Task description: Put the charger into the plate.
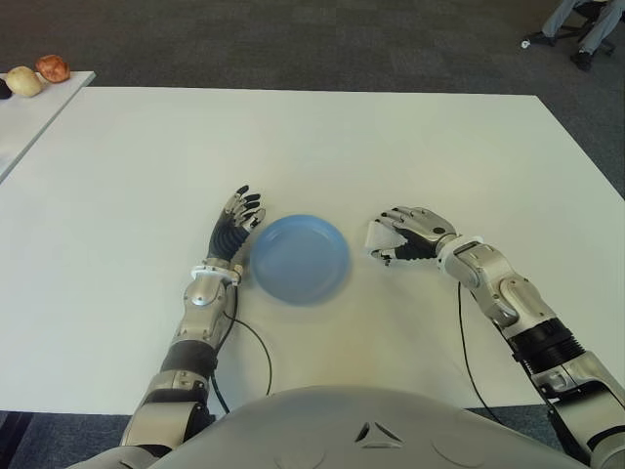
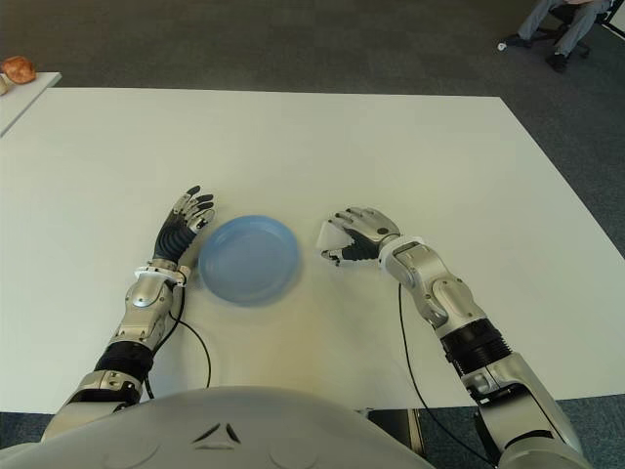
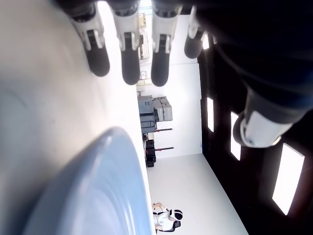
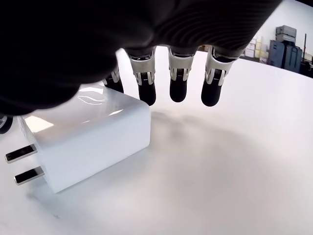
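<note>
A round blue plate (image 1: 300, 258) lies on the white table (image 1: 293, 137) in front of me. Just right of it sits a white charger (image 1: 378, 236), flat on the table with its two prongs showing (image 4: 19, 164). My right hand (image 1: 393, 240) arches over the charger (image 4: 88, 139) with open fingers (image 4: 178, 83); two fingertips meet its far top edge and the others hang past it. Against the plate's left rim, my left hand (image 1: 237, 220) shows with straight, spread fingers (image 3: 129, 58) holding nothing. The plate's rim (image 3: 98, 186) shows in the lower left of the left wrist view.
A second white table (image 1: 29, 107) at the far left carries small round items (image 1: 39, 73). A seated person's legs (image 1: 584, 24) show at the far right on dark carpet. Thin cables (image 1: 262, 344) trail from both wrists near the table's front edge.
</note>
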